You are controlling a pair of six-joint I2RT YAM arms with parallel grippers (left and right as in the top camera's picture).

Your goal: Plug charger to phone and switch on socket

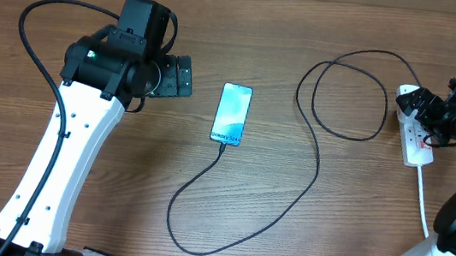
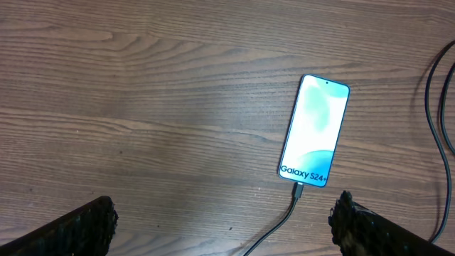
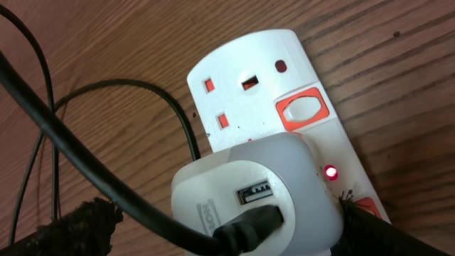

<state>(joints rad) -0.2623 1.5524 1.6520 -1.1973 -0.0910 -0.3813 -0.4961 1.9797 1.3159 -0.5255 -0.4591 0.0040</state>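
Hovering over a socket whose red lamp glows.
The phone (image 1: 232, 113) lies mid-frame overhead, the charger (image 2: 298, 190) meeting its lower end. The socket (image 1: 417, 143) sits at the right edge, a red lamp (image 3: 330, 171) lit beside its white adapter (image 3: 249, 186). The right gripper (image 1: 426, 116) hangs above it, spread wide and empty. The left gripper (image 1: 184, 77), likewise released, sits left of the phone. Likely trouble: a finger snagging the cable loop, or nudging a switch and cutting power.

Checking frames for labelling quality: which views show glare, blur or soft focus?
Overhead: even light, sharp, though text on the phone is tiny. Left wrist: the phone screen washes toward white, text legible. Right wrist: the charger cable in the foreground is soft; the red light on the socket blooms.
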